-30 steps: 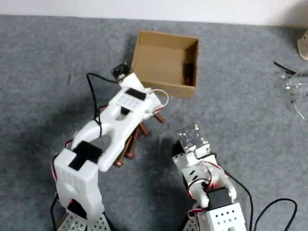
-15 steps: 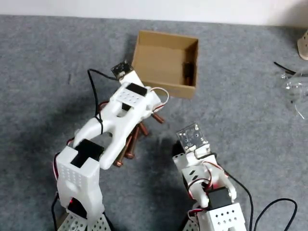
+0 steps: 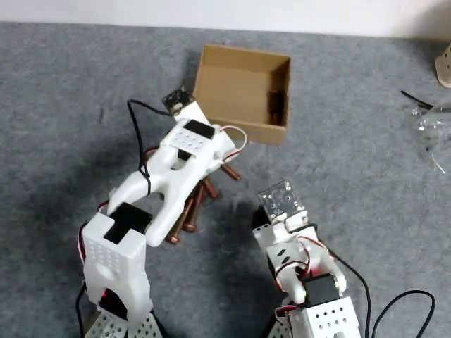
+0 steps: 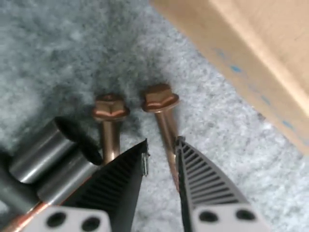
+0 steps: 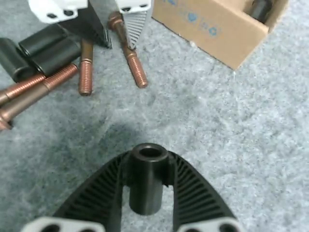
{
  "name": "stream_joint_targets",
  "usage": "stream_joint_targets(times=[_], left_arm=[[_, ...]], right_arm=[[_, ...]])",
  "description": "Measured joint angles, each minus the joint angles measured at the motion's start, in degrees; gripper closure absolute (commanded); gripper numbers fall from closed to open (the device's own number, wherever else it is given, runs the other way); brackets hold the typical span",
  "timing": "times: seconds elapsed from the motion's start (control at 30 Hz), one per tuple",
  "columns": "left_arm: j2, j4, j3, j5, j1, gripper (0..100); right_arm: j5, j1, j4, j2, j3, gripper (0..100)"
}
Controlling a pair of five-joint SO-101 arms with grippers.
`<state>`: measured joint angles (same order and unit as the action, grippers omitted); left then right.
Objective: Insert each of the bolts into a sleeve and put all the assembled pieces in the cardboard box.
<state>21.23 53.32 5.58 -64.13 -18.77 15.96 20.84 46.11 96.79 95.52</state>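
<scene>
My left gripper (image 4: 161,142) is open and low over the grey carpet, its fingers on either side of the shaft of a copper bolt (image 4: 161,99). A second bolt (image 4: 110,108) lies beside it, next to dark sleeves (image 4: 41,154). In the high view this arm's wrist (image 3: 190,141) covers the pile of several bolts (image 3: 190,211), just in front of the cardboard box (image 3: 243,128). My right gripper (image 5: 147,162) is shut on a black sleeve (image 5: 146,183) whose open end points toward the bolts. One dark piece (image 3: 276,105) lies inside the box.
Loose black sleeves (image 5: 46,48) and threaded bolts (image 5: 84,72) lie on the carpet between the two arms. Clear plastic bits and a wire (image 3: 430,120) sit at the far right. A black cable (image 3: 394,303) loops by the right arm's base.
The left arm has hardly moved. The right arm and its sleeve have not moved.
</scene>
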Motion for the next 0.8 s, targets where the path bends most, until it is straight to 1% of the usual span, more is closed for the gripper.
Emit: stream_joint_targets(times=[0.17,0.4,0.67,0.8], left_arm=[[1.14,-0.18,-0.26,0.00,-0.53,90],[11.34,0.79,-8.88,0.00,-0.97,90],[16.26,16.53,-23.03,0.00,-0.97,90],[16.53,18.64,-23.65,0.00,-0.97,90]], right_arm=[[0.00,0.00,0.00,0.00,0.00,99.4],[0.00,0.00,0.00,0.00,0.00,99.4],[0.00,0.00,0.00,0.00,0.00,99.4],[0.00,0.00,0.00,0.00,0.00,99.4]])
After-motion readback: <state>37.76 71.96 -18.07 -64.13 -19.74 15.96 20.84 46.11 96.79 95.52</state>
